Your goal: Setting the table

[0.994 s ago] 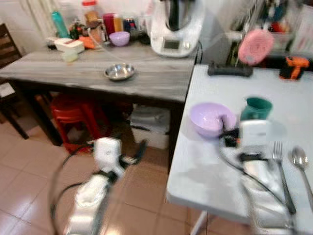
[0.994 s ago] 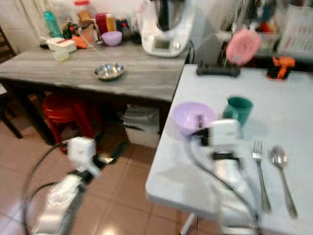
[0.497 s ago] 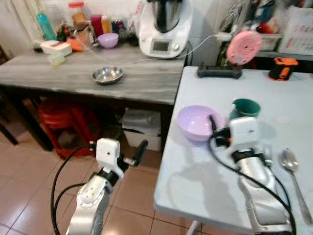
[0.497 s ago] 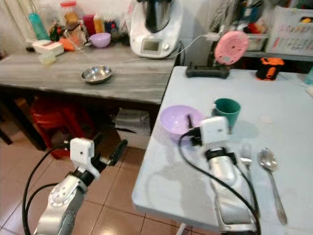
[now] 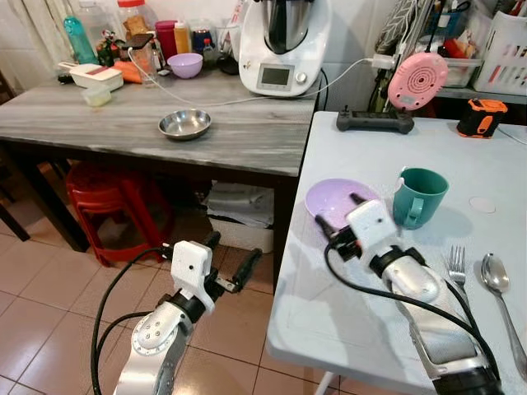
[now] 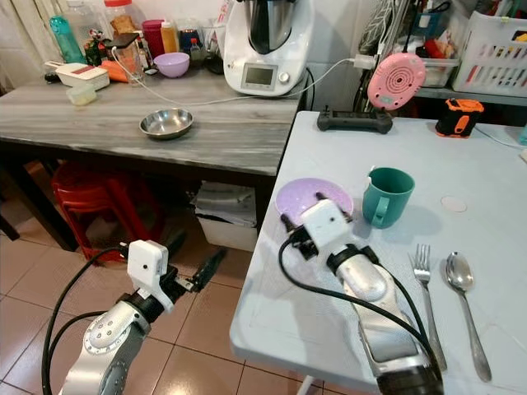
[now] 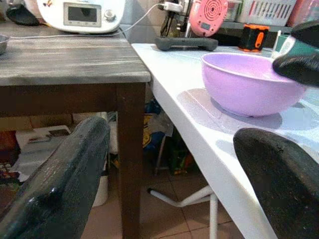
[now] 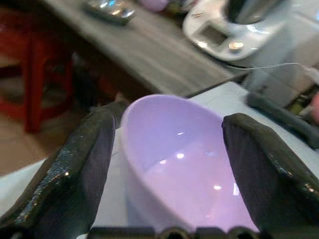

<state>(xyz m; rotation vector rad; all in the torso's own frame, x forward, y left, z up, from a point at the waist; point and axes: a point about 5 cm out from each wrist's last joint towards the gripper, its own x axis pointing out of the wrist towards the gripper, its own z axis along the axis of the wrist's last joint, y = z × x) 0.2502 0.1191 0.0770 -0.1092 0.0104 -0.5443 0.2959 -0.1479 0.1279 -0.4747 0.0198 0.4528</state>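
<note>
Right gripper [image 5: 338, 212] spread wide, both black fingers at the near rim of the lilac bowl [image 5: 339, 197] on the white table [image 5: 362, 313]; contact with the rim cannot be confirmed. Just beyond the gripper stands a teal mug [image 5: 418, 197]; nearer the camera, beside the right arm, lie a fork [image 5: 458, 271] and a spoon [image 5: 501, 284]. Left gripper [image 5: 229, 262] (fingers apart, holding nothing) hangs over the tiled floor, off the table's edge and in front of the grey wooden table [image 5: 123, 123]

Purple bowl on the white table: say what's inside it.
The purple bowl looks empty in the right wrist view. From the head, the right gripper covers its near rim.
</note>
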